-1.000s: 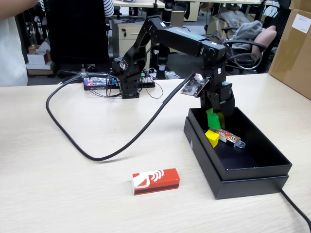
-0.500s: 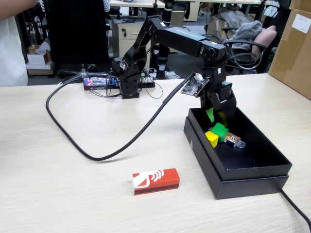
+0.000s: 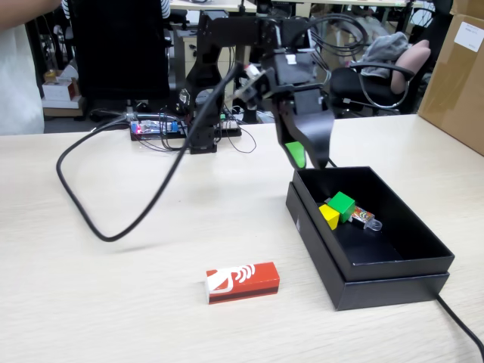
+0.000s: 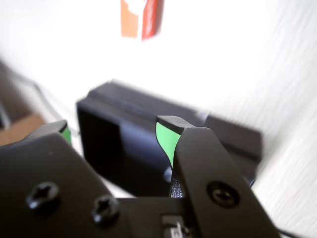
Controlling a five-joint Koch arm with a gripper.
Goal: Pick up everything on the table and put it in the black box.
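Note:
In the fixed view the black box lies on the table at the right. Inside it, at the far left end, a green cube leans on a yellow cube, beside a colourful packet. The red carton lies on the table, left of the box's near end. My gripper hangs open and empty above the box's far left corner, green pads showing. The wrist view has the gripper open, with the blurred black box and red carton beyond it.
A thick black cable loops over the table's left half, running from the arm. A circuit board with wires sits by the arm base. A brown cardboard carton stands at the far right. Another cable leaves the box's near right corner.
The green cube dropped from my gripper into the box beside the yellow cube. The arm then lifted out of the box and swung up and left, dragging the cable loop along.

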